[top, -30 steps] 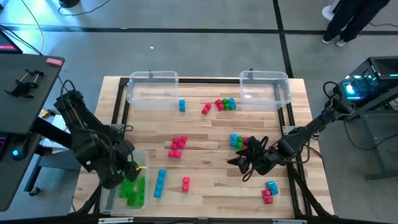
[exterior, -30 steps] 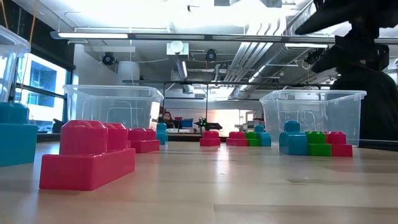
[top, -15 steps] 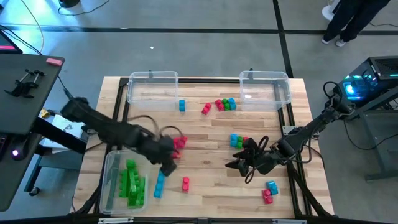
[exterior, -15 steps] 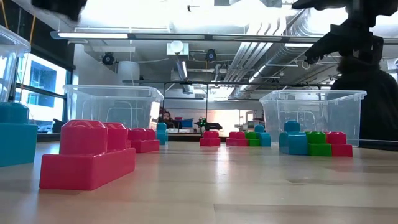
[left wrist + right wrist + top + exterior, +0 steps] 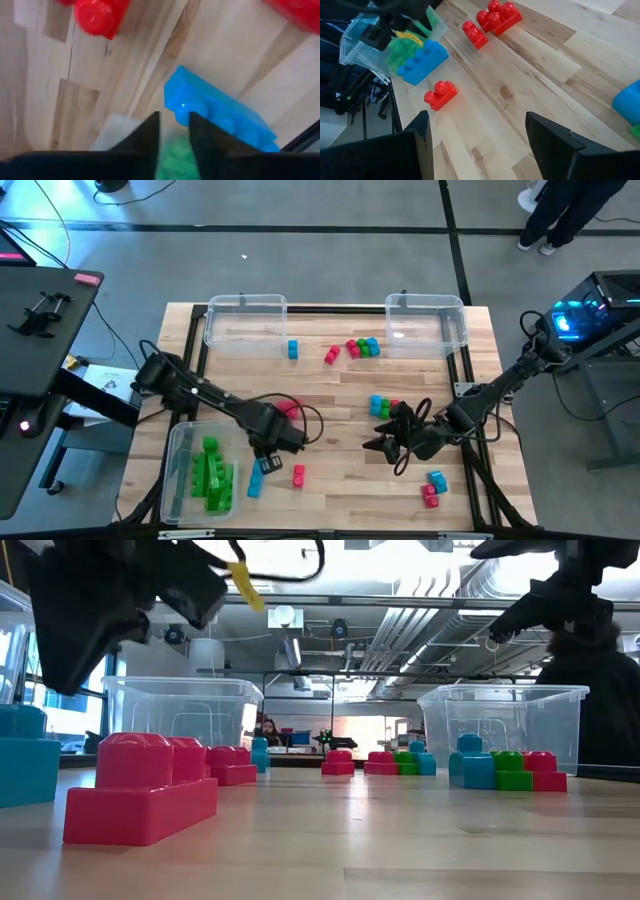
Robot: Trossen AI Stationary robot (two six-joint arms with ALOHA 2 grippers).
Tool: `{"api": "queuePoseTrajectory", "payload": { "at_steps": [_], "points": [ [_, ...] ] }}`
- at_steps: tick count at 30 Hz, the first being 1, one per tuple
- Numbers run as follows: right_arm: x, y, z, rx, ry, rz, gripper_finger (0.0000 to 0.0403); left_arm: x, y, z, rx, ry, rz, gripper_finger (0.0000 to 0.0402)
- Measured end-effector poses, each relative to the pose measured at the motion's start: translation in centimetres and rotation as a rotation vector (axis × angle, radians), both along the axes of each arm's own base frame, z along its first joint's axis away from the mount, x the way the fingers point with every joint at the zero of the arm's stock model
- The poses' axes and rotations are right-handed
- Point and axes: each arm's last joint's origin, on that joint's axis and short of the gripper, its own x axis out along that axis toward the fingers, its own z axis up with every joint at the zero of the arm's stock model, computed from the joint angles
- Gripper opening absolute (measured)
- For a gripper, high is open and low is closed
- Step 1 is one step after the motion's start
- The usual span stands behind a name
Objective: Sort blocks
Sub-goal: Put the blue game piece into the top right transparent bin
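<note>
From above, the clear plastic bin (image 5: 178,465) holding green toy blocks (image 5: 212,478) is showing the only sorting done; the two clear far bins (image 5: 245,320) are sitting empty, with red-pink, blue and green blocks (image 5: 362,348) scattered beyond it. The left gripper (image 5: 268,460) is hovering over the long blue block (image 5: 257,477) just beside that bin. Its wrist view is showing the narrowed fingers (image 5: 145,132) empty. The right gripper (image 5: 477,137) is waiting, half open, well apart.
</note>
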Motion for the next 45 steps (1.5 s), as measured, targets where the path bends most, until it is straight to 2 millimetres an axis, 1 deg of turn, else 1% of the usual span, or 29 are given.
{"api": "queuePoseTrajectory", "payload": {
  "at_steps": [1,2,7,12,18,24,31,34,41,45],
  "points": [
    [0.0,0.0,0.0,-0.001,0.001,0.000,0.0199,0.1,0.0,-0.3,-0.013,0.012,-0.020,0.0031],
    [0.0,0.0,0.0,-0.001,0.002,0.000,0.0199,0.2,0.0,-0.6,-0.026,0.025,-0.032,0.0016],
    [-0.1,0.0,-0.1,-0.006,0.008,0.000,0.0199,-0.1,0.2,-1.3,-0.020,0.119,-0.065,0.0003],
    [-0.1,-0.1,-0.2,-0.019,0.021,-0.004,0.0199,-0.6,0.1,-1.2,-0.012,0.161,-0.076,0.0001],
    [-0.2,-0.2,-0.3,-0.025,0.029,-0.011,0.0199,-0.5,-0.8,-1.3,-0.074,0.134,-0.094,0.0000],
    [-0.2,-0.2,-0.3,-0.026,0.032,-0.013,0.0199,-0.5,-1.3,-1.5,-0.115,0.152,-0.077,0.0000],
    [-0.3,-0.2,-0.3,-0.030,0.037,-0.013,0.0199,-0.2,-2.4,-3.7,-0.130,0.197,-0.103,0.0000],
    [-0.3,-0.2,-0.3,-0.030,0.037,-0.013,0.0199,-0.1,-2.5,-4.2,-0.147,0.217,-0.100,0.0000],
    [-0.3,-0.2,-0.3,-0.031,0.039,-0.013,0.0199,0.7,-2.8,-4.4,-0.200,0.160,-0.079,0.0000],
    [-0.3,-0.2,-0.3,-0.032,0.041,-0.013,0.0199,1.7,-3.0,-3.9,-0.239,0.084,-0.072,0.0000]
  ]
}}
